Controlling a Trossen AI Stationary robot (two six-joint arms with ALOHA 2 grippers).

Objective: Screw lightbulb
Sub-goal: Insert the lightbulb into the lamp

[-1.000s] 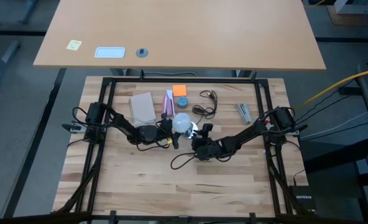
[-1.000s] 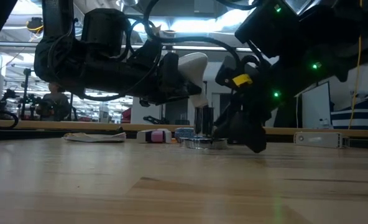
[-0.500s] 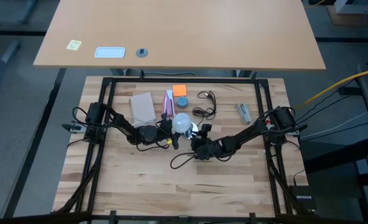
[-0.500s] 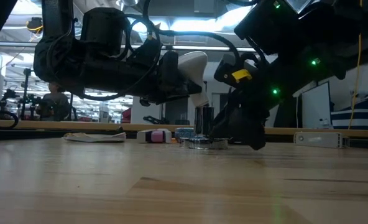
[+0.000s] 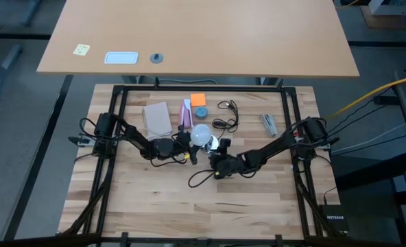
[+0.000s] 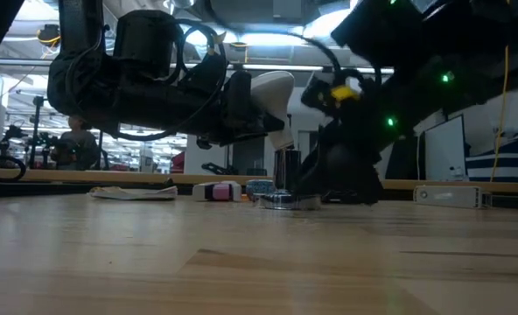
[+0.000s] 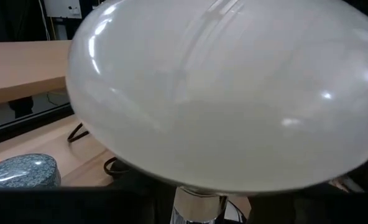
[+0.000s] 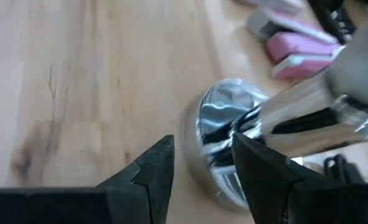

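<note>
The left gripper [image 5: 189, 140] is clamped on the lightbulb [image 5: 201, 134] — long axis upright, neck down over the socket [image 6: 285, 200] — while the right gripper [image 8: 202, 163], jaws parted, straddles the socket's rim.

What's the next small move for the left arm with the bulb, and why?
Probably lower the lightbulb straight down into the socket. The left gripper holds it above the silvery socket, with no gap showing between them in the low view. The right gripper sits at the socket's base, seemingly steadying it. Turning makes sense only once the neck seats.
</note>
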